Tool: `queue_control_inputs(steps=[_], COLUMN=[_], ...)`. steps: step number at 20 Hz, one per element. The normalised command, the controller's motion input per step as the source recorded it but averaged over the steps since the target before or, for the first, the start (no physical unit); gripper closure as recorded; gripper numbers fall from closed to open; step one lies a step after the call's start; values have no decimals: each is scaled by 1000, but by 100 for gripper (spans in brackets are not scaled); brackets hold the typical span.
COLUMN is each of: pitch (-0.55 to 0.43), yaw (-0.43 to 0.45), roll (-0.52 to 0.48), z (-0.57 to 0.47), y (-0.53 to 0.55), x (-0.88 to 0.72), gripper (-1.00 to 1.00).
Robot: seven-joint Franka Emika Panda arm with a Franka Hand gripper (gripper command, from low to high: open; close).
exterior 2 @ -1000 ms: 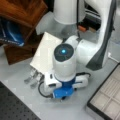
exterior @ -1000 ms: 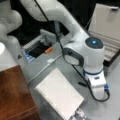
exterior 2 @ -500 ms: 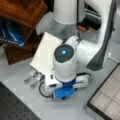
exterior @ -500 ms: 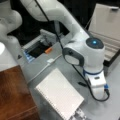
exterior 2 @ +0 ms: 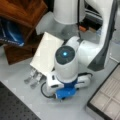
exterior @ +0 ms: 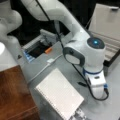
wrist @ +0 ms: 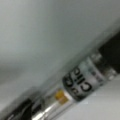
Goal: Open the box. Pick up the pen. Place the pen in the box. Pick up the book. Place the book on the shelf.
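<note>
gripper (exterior: pixel 98 93) is right down at the pen (wrist: pixel 75 87), box (exterior: pixel 110 32) open at 2 o'clock, can't tell if the claw's closed

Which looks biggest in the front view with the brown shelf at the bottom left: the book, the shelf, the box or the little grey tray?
1. The box, open, though it is cut off at the edge.
2. The shelf, also cut off; close to the box, so unsure.
3. The book.
4. The grey tray.
</note>
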Motion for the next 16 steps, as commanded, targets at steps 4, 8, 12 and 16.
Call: queue_control_inputs(steps=[4, 8, 12, 16], pitch=[-6, -35, -57, -66], yaw=[99, 107, 106, 106], roll=[-181, -186, -185, -181], z=[-39, -67, -103, -137], y=[32, 32, 59, 93], x=[-109, -138, -183, -199], gripper=[-100, 100, 100, 100])
